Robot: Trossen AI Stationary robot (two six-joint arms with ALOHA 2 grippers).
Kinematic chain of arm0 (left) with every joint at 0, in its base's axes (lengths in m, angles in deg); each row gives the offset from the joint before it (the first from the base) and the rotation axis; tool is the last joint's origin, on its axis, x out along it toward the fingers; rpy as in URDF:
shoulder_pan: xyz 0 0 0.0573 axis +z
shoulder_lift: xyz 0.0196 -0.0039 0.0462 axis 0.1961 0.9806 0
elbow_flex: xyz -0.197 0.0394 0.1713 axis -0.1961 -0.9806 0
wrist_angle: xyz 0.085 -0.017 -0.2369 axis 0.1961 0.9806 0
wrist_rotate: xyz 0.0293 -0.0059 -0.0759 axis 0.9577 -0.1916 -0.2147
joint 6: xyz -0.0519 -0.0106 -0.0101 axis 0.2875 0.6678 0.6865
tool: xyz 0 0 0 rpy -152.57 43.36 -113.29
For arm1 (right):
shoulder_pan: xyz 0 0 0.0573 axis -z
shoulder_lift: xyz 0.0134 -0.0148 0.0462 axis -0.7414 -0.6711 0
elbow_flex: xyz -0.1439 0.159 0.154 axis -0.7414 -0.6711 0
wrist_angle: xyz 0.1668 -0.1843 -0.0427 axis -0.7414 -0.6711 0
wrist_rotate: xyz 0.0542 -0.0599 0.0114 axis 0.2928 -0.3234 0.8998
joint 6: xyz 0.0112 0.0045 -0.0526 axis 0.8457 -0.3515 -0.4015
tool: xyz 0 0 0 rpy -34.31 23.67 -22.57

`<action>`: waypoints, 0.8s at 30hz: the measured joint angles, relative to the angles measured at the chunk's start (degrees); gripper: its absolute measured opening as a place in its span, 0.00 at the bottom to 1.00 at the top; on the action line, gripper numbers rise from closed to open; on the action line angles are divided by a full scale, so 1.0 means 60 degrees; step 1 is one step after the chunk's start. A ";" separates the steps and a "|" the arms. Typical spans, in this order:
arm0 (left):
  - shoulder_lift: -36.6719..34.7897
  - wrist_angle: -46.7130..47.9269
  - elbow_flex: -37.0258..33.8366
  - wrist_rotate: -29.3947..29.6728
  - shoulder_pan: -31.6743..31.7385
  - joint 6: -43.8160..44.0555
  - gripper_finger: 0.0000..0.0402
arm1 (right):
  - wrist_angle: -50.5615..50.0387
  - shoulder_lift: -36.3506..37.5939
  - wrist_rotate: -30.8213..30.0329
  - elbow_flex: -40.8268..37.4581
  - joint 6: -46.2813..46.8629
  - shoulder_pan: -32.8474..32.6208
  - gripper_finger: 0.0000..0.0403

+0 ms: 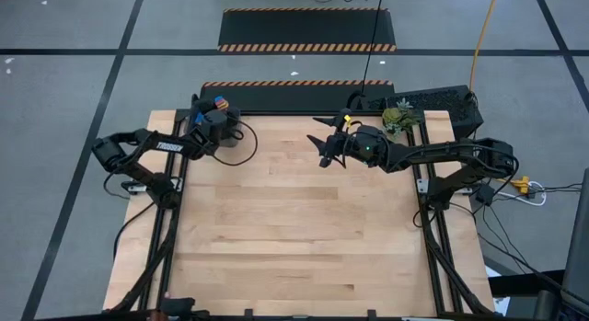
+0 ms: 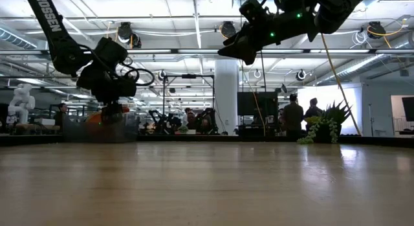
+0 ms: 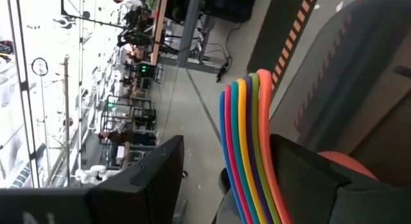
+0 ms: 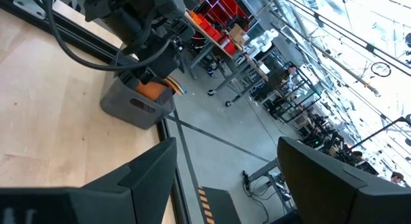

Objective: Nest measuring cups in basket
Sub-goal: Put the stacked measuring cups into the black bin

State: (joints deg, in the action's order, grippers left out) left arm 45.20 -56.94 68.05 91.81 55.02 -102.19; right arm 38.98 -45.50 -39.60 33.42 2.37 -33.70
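From above, my left gripper (image 1: 217,120) hangs over the far left corner of the pale wooden table (image 1: 294,238), right above the small dark grey rectangular plastic basket (image 1: 204,107), where a bit of orange and blue from the nested plastic measuring cups (image 1: 219,104) shows. My right gripper (image 1: 328,142) floats near the far edge's middle, fingers spread with nothing between them, well apart from the basket. A green plant sprig (image 1: 399,116) sits at the far right corner.

At table height, my left gripper (image 2: 111,106) hangs just over the basket (image 2: 100,127), orange showing inside it. My right gripper (image 2: 240,50) is high above the table.

Through my left wrist, my fingers (image 3: 154,179) stand apart on either side of the stacked cup rims (image 3: 247,147): blue, red, yellow, green, orange; I cannot tell whether they touch.

Through my right wrist, my fingers (image 4: 151,166) gape wide; beyond them the basket (image 4: 135,105) holds the orange cup (image 4: 157,89) beneath my left gripper (image 4: 154,63).
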 joint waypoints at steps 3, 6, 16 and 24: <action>0.0000 0.0048 0.0000 -0.0079 -0.0054 0.0001 0.57 | 0.0000 0.0000 -0.0004 0.0000 0.0000 0.0000 0.66; -0.0091 0.0268 0.0000 -0.0231 -0.0056 0.0024 0.57 | -0.0002 0.0000 -0.0007 0.0000 0.0000 0.0000 0.66; -0.1224 0.1323 0.0000 -0.1297 0.0124 0.1085 0.57 | -0.0001 0.0000 -0.0010 0.0000 -0.0004 -0.0002 0.66; -0.1290 0.1481 0.0000 -0.1563 0.0159 0.1284 0.57 | -0.0004 0.0000 -0.0009 0.0000 -0.0004 -0.0002 0.66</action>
State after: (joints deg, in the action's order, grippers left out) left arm 37.47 -48.06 68.05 82.44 55.98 -94.49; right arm 38.96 -45.50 -39.66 33.42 2.35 -33.71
